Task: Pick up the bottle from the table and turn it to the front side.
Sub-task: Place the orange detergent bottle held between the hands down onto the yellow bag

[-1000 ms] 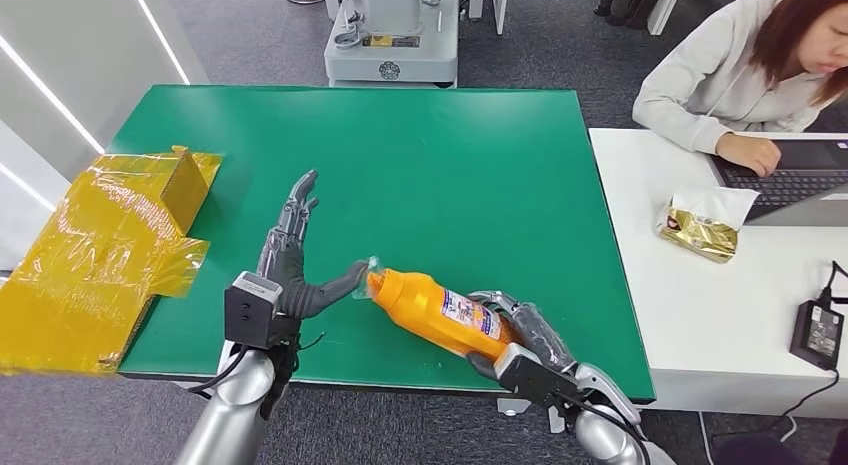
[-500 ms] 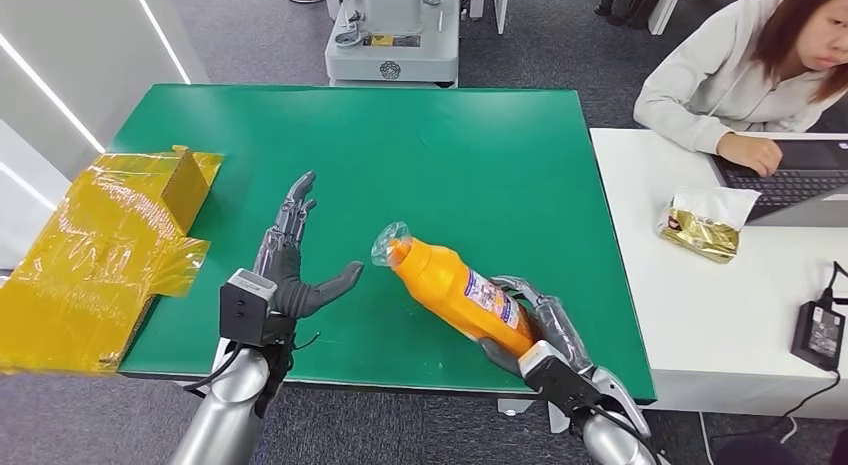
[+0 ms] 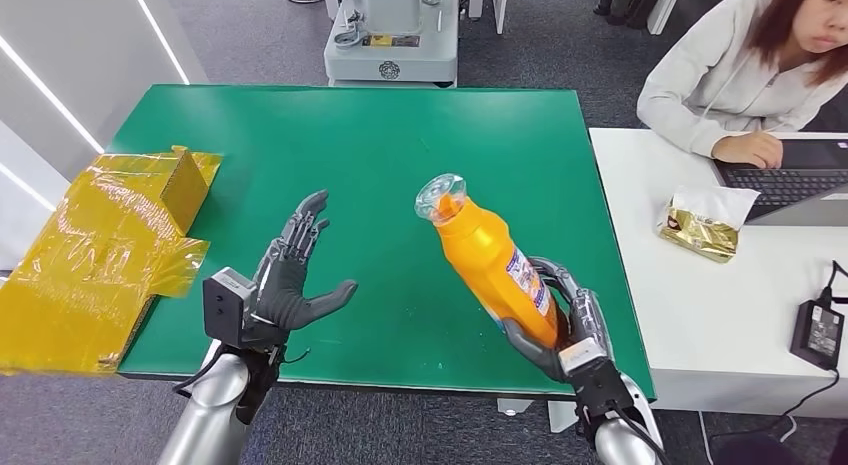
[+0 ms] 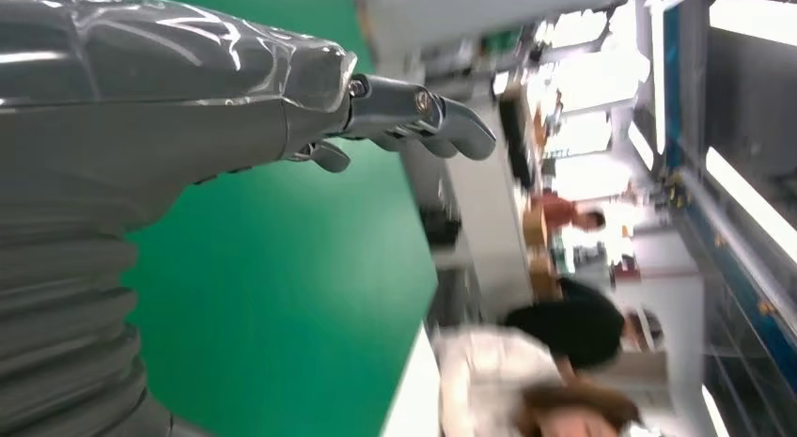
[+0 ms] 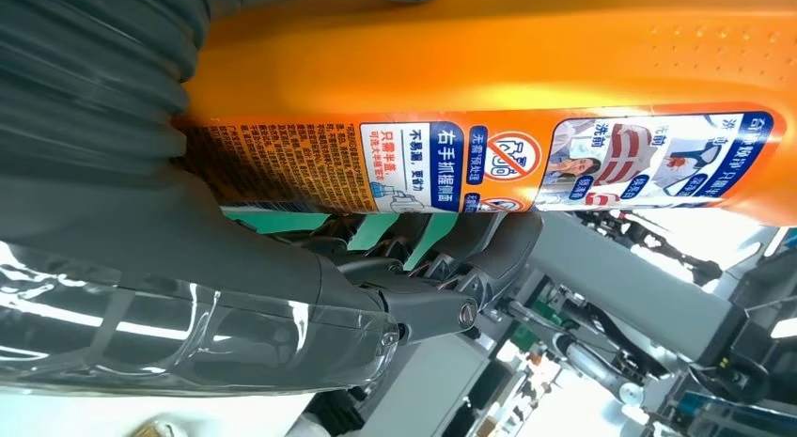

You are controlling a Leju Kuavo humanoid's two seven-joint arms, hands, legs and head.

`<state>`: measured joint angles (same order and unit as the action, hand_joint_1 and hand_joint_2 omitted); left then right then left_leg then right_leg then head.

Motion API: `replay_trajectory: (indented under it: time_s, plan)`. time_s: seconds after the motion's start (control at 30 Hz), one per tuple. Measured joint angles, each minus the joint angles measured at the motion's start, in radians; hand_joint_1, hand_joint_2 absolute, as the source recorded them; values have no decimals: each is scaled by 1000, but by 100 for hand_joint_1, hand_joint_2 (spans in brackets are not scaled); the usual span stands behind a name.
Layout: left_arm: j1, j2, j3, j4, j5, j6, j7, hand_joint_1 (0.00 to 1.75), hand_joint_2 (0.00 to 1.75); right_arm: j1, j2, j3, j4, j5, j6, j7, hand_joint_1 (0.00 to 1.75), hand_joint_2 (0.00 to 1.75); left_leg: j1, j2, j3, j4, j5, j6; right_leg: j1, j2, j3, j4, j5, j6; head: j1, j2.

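Item: orange bottle, lifted over green table, tilted | right hand grips base | left hand empty, fingers spread | Advice: rotate wrist slowly, grip firm, label forward.

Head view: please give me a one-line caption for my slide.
Right hand holds the orange bottle tilted above the green table, while the open left hand waits beside it.

Orange bottle with a blue-white label, seemingly clear-capped, over green table.
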<state>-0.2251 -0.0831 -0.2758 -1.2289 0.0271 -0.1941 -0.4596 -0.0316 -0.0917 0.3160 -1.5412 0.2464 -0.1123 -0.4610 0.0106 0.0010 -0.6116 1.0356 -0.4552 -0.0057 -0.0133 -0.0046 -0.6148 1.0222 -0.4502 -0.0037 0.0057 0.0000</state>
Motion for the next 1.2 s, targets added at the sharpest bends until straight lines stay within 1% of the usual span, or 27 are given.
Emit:
replay_trajectory:
  time_s: [0.1, 0.17, 0.27, 0.37, 0.43, 0.5, 0.63, 0.67, 0.87, 0.97, 1.13, 1.17, 1.2]
  plan:
    - [-42, -5, -15, 41, 133, -143, 48, 0, 175, -50, 28, 0, 50, 2, 12, -5, 175, 175, 0, 0, 0, 0, 1, 0, 0, 0, 0, 0, 1, 0, 0, 0]
    - [-90, -12, -35, 87, 214, -208, 75, 0, 175, -99, 51, 7, 104, 1, 17, -7, 175, 175, 0, 0, 0, 0, 3, -1, 0, 0, 0, 0, 2, -1, 0, 0]
    - [-176, -25, -67, 166, 326, -269, 119, 0, 175, -167, 78, 26, 189, -6, 19, -10, 175, 175, 0, 0, 0, 0, 5, -1, 0, 0, 0, 0, 5, -1, 0, 0]
    - [-265, -45, -99, 238, 423, -291, 162, 0, 175, -231, 106, 55, 274, -23, 21, -8, 175, 175, 0, 0, 0, 0, 6, -1, 0, 0, 0, 1, 6, -1, 0, 0]
    - [-312, -60, -121, 279, 452, -279, 174, 0, 175, -264, 125, 73, 325, -31, 18, -7, 175, 175, 0, 0, 0, 0, 6, -1, 0, 0, 0, 1, 6, -2, 0, 0]
    - [-346, -74, -143, 314, 438, -238, 170, 0, 175, -285, 143, 87, 368, -35, 10, -7, 175, 175, 0, 0, 0, 1, 6, -1, 0, 0, 0, 1, 5, -2, 0, 0]
    - [-405, -99, -204, 381, 279, -45, 87, 0, 175, -297, 173, 115, 412, -37, -12, -4, 175, 175, 0, 0, -1, 0, 5, -1, 0, 0, -1, 0, 5, -1, 0, 0]
    - [-418, -104, -218, 399, 250, -9, 71, 0, 175, -297, 178, 120, 415, -37, -16, 1, 175, 175, 0, 0, -1, 0, 5, -1, 0, 0, -1, 0, 5, -1, 0, 0]
    - [-481, -123, -281, 526, 88, 134, 33, 0, 175, -309, 192, 139, 430, -36, -18, 50, 175, 175, 0, 0, -2, 0, 5, -1, 0, 0, -2, 0, 5, -1, 0, 0]
    - [-496, -125, -307, 581, 34, 162, 28, 0, 175, -316, 193, 144, 441, -36, -11, 61, 175, 175, 0, 0, -2, 0, 5, -1, 0, 0, -1, 1, 5, -1, 0, 0]
    - [-513, -123, -314, 644, 50, 120, 30, 0, 175, -317, 193, 148, 463, -37, -5, 64, 175, 175, 0, 0, -2, 0, 5, -1, 0, 0, -1, 1, 5, -1, 0, 0]
    - [-514, -122, -314, 653, 55, 112, 31, 19, 175, -317, 193, 148, 467, -37, -5, 64, 175, 175, 0, 0, -2, 0, 5, -1, 0, 0, -1, 1, 5, -1, 0, 0]
    - [-516, -121, -314, 660, 58, 106, 31, 63, 175, -317, 193, 148, 471, -37, -5, 64, 175, 175, 0, 0, -2, 0, 5, -1, 0, 0, -2, 1, 5, -1, 0, 0]
